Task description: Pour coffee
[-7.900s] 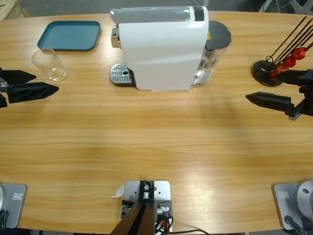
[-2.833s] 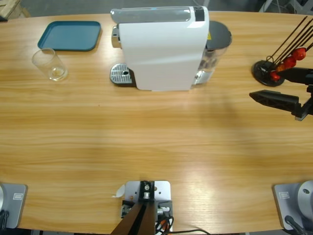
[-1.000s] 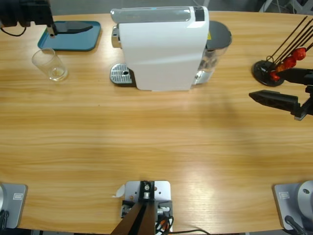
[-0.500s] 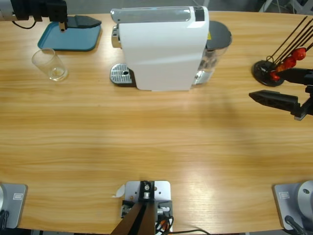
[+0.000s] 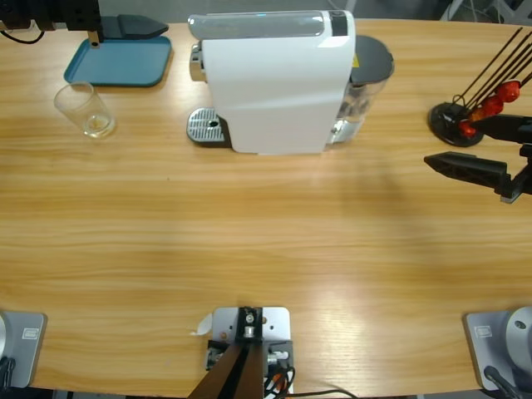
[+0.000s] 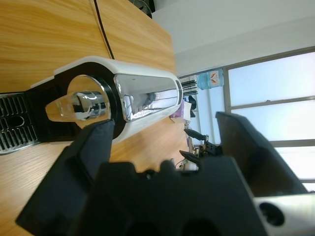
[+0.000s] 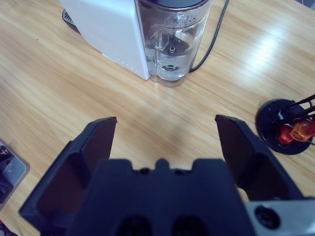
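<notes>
Pouring looks barely begun: the glass stands untouched, left of the coffee machine. Both claws are released and empty: the left claw faces the machine's spout, the right claw hangs apart.

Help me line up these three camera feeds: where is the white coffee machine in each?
High view: coffee machine, top centre of the table.
Left wrist view: lying sideways at centre left, spout end facing the camera.
Right wrist view: top, left of centre.
Shared landmark: its drip grille.

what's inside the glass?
The glass by the teal tray looks empty. It shows only in the high view, so nothing finer can be told.
</notes>
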